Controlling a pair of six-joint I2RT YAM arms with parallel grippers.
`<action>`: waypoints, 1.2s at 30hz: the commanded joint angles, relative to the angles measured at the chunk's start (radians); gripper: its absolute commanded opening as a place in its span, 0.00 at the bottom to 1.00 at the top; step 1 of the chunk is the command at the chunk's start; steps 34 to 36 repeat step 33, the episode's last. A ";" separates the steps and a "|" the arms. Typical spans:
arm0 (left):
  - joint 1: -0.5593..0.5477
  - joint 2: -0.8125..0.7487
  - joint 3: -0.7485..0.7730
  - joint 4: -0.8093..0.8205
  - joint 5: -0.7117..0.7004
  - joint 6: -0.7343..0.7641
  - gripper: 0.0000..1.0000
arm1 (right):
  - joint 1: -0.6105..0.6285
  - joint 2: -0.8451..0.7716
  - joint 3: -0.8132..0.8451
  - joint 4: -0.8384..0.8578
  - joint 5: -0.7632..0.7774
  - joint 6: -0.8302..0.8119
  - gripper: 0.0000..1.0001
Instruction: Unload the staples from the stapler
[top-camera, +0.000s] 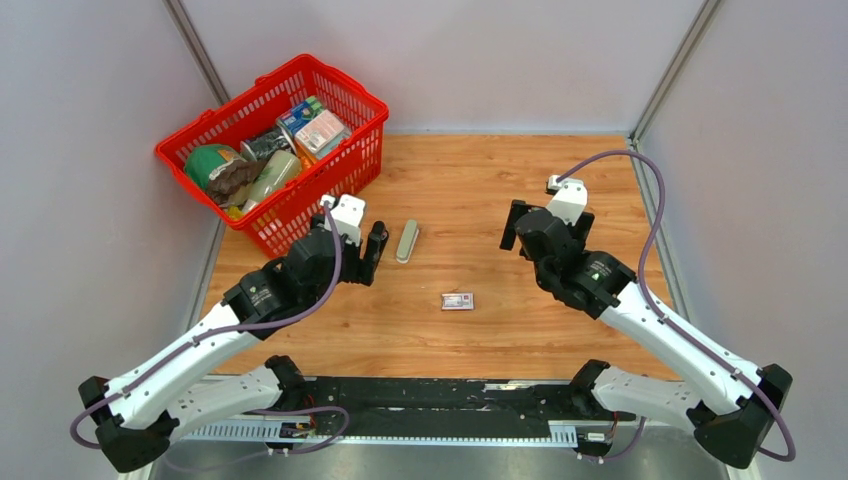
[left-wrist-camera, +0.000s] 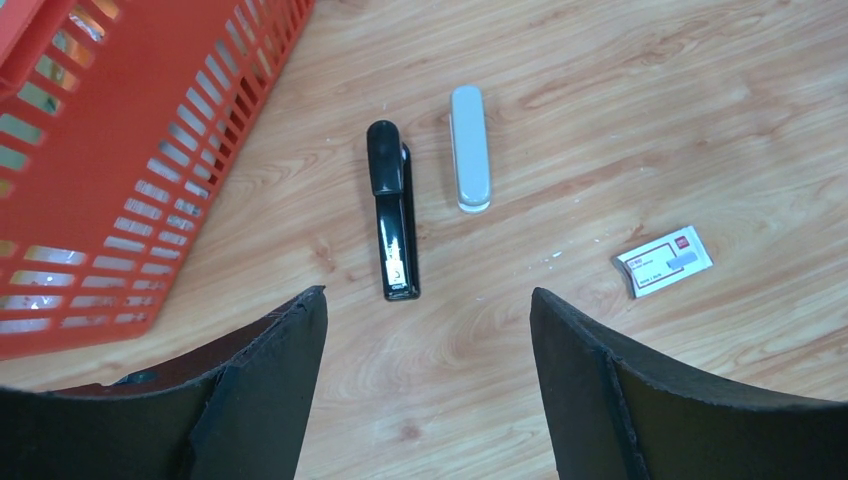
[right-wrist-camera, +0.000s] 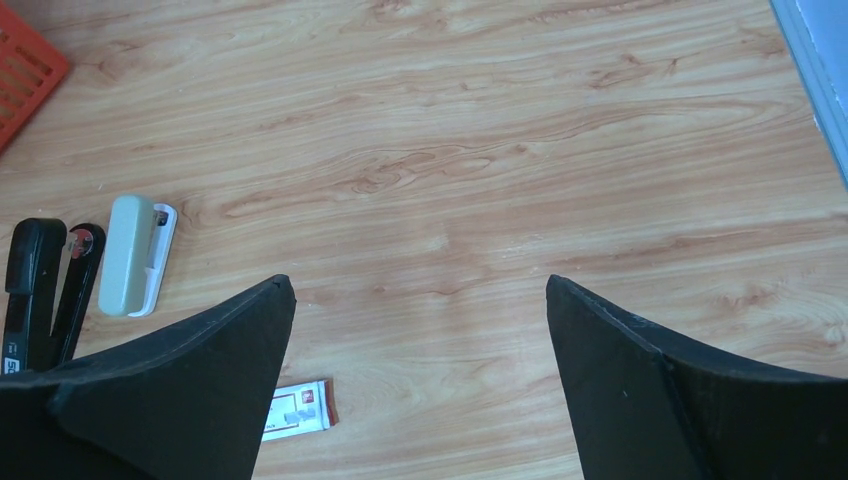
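The small black stapler (left-wrist-camera: 392, 210) lies flat on the wooden table, with a silvery strip showing along its lower half. It is just ahead of my left gripper (left-wrist-camera: 428, 300), which is open and empty above the table. In the top view the stapler shows just right of my left gripper (top-camera: 350, 248). The stapler also shows at the left edge of the right wrist view (right-wrist-camera: 38, 300). My right gripper (right-wrist-camera: 420, 285) is open and empty, hovering right of centre in the top view (top-camera: 547, 218). No loose staples are visible.
A grey-beige oblong bar (left-wrist-camera: 470, 148) lies just right of the stapler, also seen from above (top-camera: 407, 241). A small white-and-red box (top-camera: 458, 301) lies near the table's middle. A red basket (top-camera: 195, 142) of groceries stands at the back left, close to my left gripper.
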 joint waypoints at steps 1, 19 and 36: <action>-0.003 -0.006 0.039 -0.011 -0.015 0.043 0.81 | -0.006 -0.001 0.046 0.021 0.053 -0.013 1.00; -0.003 -0.021 0.041 0.022 -0.010 0.076 0.81 | -0.006 0.008 0.041 0.077 0.058 -0.034 1.00; -0.003 -0.027 0.056 0.015 -0.003 0.082 0.81 | -0.006 -0.027 0.076 0.067 0.070 -0.046 1.00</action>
